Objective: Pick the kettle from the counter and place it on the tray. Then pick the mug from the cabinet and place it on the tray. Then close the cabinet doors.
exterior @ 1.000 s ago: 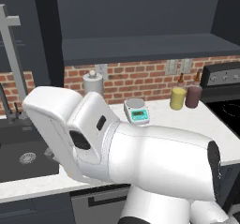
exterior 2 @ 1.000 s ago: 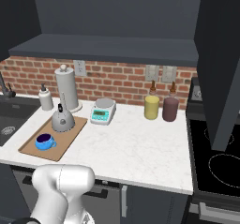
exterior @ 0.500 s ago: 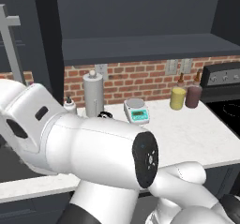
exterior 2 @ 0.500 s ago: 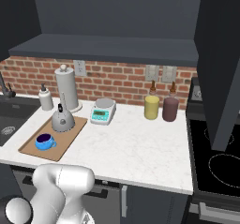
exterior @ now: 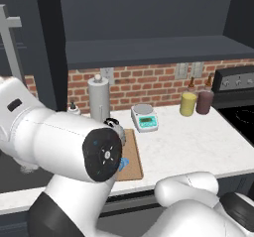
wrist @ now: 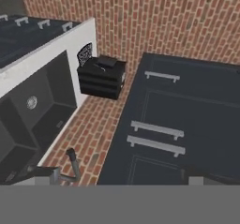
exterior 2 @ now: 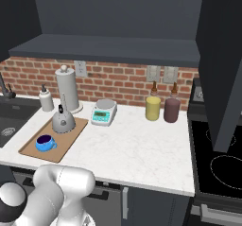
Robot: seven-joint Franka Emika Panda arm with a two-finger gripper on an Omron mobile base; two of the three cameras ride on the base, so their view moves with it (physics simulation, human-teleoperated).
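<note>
Cabinet doors [exterior 2: 222, 64] left as the open step: kettle [exterior 2: 62, 121] and mug [exterior 2: 45, 143] both sit on the tray [exterior 2: 66, 142], kettle at the far end, mug nearer the counter [exterior 2: 142, 149] edge, apart from each other. Cabinet [exterior 2: 108, 50] open above the counter, shelf bare. One door swung out at the right over the stove [exterior 2: 217, 163], long axis vertical; the other judged to be the dark upright panel at the left [exterior: 49, 42] in the left base view.

Gripper [wrist: 120, 180] spread wide, nothing between the tips, nothing held. Points out to the sink side: hand view, rolled, shows the sink [wrist: 28, 110], faucet [wrist: 70, 167], brick wall and dark panelled fronts with bar handles [wrist: 157, 129]; cannot tell whether those belong to the open doors. Dark box [wrist: 101, 75] against the brick, unclear what it is.

Left door judged nearer the hand, right door well apart across the whole counter. Needs a push on the door face towards the cabinet.

Nearby: paper-towel roll [exterior 2: 66, 90] just behind the tray, soap bottle [exterior 2: 46, 99], scale [exterior 2: 104, 112], yellow jar [exterior 2: 152, 108], dark jar [exterior 2: 171, 109]. All low on the counter, likely below the door sweep.
</note>
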